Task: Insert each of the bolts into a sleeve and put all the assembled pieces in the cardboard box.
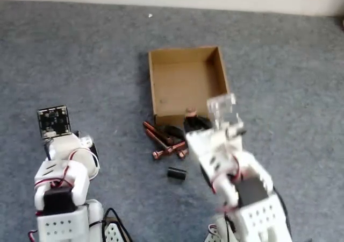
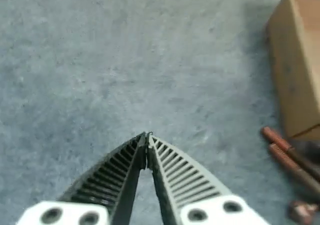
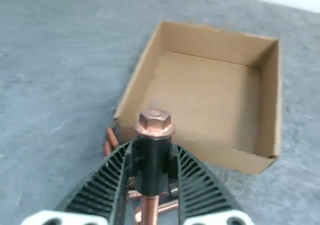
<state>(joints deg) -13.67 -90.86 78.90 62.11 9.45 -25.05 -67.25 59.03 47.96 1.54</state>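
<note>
Right wrist view: we log right tool (image 3: pixel 152 152) pinching sleeve (image 3: pixel 152 172) with bolt (image 3: pixel 154 123) inside. High view: cardboard box (image 1: pixel 185 86) at its twelve o'clock. Left tool (image 2: pixel 148 142) pressed together.

The cardboard box (image 2: pixel 300 60) and loose bolts (image 2: pixel 290 157) are cut off at the left wrist view's edge. The shank of the held bolt (image 3: pixel 154 124) is largely covered by the black sleeve (image 3: pixel 152 172). Further bolts are partly hidden behind the right tool (image 3: pixel 151 150).
</note>
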